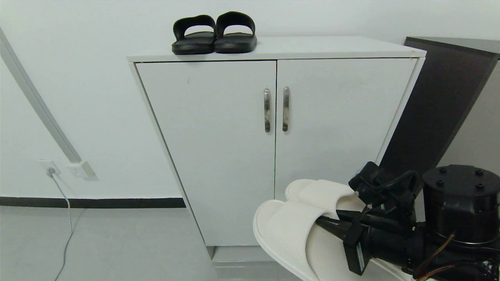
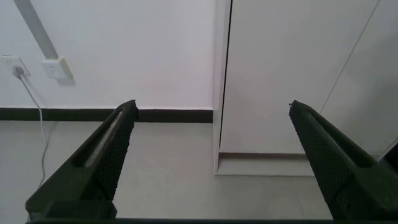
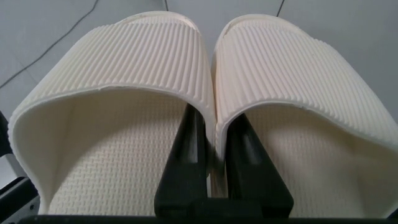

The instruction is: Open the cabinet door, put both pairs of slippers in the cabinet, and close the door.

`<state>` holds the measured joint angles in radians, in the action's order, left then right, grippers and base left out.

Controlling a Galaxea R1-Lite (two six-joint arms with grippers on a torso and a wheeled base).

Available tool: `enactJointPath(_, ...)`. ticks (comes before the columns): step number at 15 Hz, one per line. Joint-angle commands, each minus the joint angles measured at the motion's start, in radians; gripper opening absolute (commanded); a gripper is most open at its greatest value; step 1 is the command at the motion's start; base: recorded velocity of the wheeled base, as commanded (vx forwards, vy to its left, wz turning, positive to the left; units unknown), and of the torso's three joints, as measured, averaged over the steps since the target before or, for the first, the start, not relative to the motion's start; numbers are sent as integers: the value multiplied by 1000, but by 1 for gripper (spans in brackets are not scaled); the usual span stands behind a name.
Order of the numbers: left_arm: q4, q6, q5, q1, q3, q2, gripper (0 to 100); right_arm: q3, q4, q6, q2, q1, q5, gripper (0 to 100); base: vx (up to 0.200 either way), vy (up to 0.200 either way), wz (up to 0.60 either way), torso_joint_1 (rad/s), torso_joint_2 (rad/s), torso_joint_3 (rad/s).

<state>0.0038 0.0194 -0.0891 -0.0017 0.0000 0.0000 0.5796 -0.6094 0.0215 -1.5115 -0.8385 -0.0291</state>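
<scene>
Right gripper (image 1: 327, 223): I have hold of the white slippers (image 1: 297, 230), one finger tucked under each strap. My two fingers (image 3: 186, 162) are drawn close and pinch the straps' adjoining sides between them.
White slippers: a ribbed pair, side by side and touching, toes pointing away from my wrist. They hang low in front of the cabinet's right door (image 1: 336, 128).
Left gripper (image 2: 211, 107): spread wide with nothing between the fingers. It is low, facing the floor (image 2: 168, 168) by the cabinet's lower left corner.
Black slippers (image 1: 214, 35): a pair standing together on top of the cabinet, over the left door (image 1: 211, 148), toes toward me.
Cabinet (image 1: 414, 78): white, against the wall. Both doors are shut and meet at the middle.
Handles: two upright metal bars, the left one (image 1: 267, 110) and the right one (image 1: 286, 109), just beside each other along the centre seam.
Beside it: a dark cabinet (image 1: 441, 97) stands right against its right side.
Wall: a socket (image 1: 49, 168) low on the left, with a grey cable (image 1: 66, 218) trailing to the floor.
</scene>
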Motion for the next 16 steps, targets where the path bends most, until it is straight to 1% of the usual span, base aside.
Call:
enactJointPath(1, -1, 7, 11, 0, 0, 2, 100, -3, -1, 0, -3, -1, 0, 0, 0, 0, 0, 2, 281, 271)
enactJointPath(3, -1, 13, 46, 0, 0, 2, 100, -4, -1, 2, -3, -1, 0, 0, 0, 0, 0, 0, 127, 120)
enactJointPath(4, -1, 27, 52, 0, 0, 2, 100, -6, -1, 2, -3, -1, 0, 0, 0, 0, 0, 2, 41, 51)
enactJointPath(5, -1, 33, 62, 0, -2, 2, 100, -6, -1, 2, -3, -1, 0, 0, 0, 0, 0, 0, 0, 0)
enactJointPath(7, -4, 36, 62, 0, -6, 0, 100, -6, -1, 3, 1, -1, -2, 0, 0, 0, 0, 0, 0, 0)
enactJointPath(8, 1, 27, 65, -1, -109, 35, 100, -6, -1, 6, 1, -1, 0, 0, 0, 0, 0, 0, 0, 0)
enactJointPath(9, 19, -16, 65, -9, -218, 109, 100, -4, -1, 8, -1, -1, 0, 0, 0, 0, 0, 0, 0, 0)
enactJointPath(10, 28, -21, 78, -12, -258, 169, 100, -4, -1, 9, -3, -2, 0, 0, 0, 0, 0, 0, 0, 0)
enactJointPath(12, 13, -19, 178, -12, -278, 310, 100, -7, -1, 21, 1, -4, 0, 0, 0, 0, 0, 0, 0, 0)
enactJointPath(14, -19, -12, 327, -12, -282, 451, 100, -14, -9, 21, 1, -4, 0, 0, 0, 0, 0, 0, 0, 0)
enactJointPath(15, -51, 1, 413, -12, -298, 520, 100, -17, -23, 21, -6, -4, 0, 0, 0, 0, 0, 0, 0, 0)
enactJointPath(16, -81, 21, 465, -12, -318, 594, 100, -17, -32, 21, -13, -2, 0, 0, 0, 0, 0, 0, 0, 0)
